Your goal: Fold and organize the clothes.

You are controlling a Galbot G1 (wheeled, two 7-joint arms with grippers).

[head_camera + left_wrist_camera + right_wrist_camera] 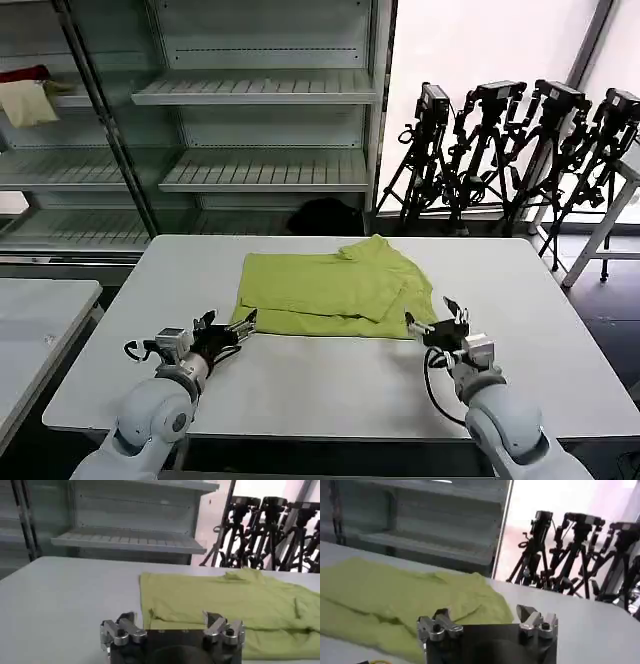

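Observation:
The clothes are one lime-green T-shirt (335, 287), lying partly folded in the middle of the white table (330, 385), a rumpled sleeve at its right. My left gripper (232, 328) sits open at the shirt's near left corner, fingers spread just short of the hem. My right gripper (436, 316) is open at the near right corner, beside the fabric edge. The left wrist view has the shirt (225, 605) lying flat beyond the open left gripper (171, 619). From the right wrist, the shirt (395, 600) lies past the open right gripper (481, 614). Neither holds cloth.
Metal shelving (260, 95) stands behind the table, with a pale yellow cloth (28, 102) and a red cloth (25, 74) on a left shelf. Black tripods (520, 140) stand at the back right. Another table (40, 320) is at the left.

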